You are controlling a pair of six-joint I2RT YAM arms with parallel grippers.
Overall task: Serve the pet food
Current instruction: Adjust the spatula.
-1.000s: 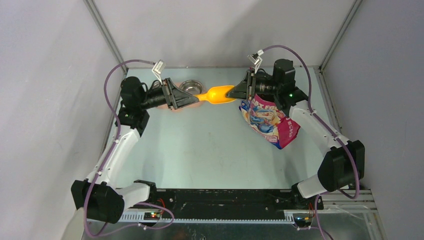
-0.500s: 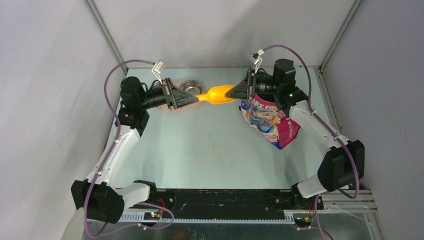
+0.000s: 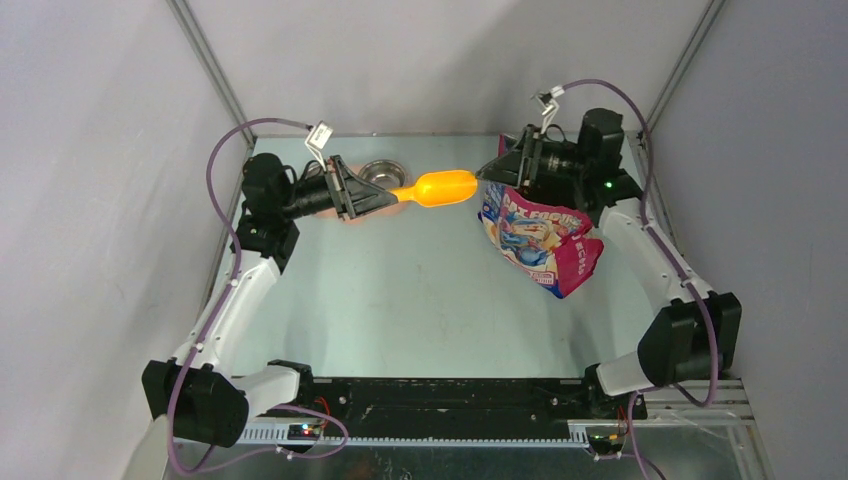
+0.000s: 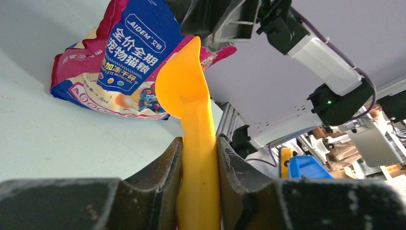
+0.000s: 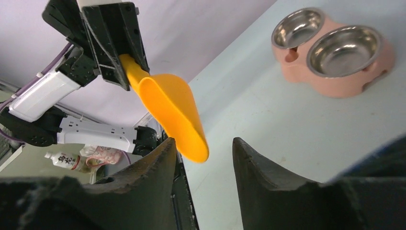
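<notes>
Left wrist — left gripper (image 4: 198, 143) clamps glossy orange scoop (image 4: 183, 86) handle; right gripper (image 5: 203, 143) parted — empty.

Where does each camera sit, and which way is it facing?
Top external: above and behind, looking down on the table; left arm and right arm show.
Left wrist: on the left arm, looking past the left gripper, shut on the scoop, to the bag and right arm.
Right wrist: on the right arm, looking through the open right gripper at the scoop, feeder and left arm.
Shared: all three see the scoop.
</notes>
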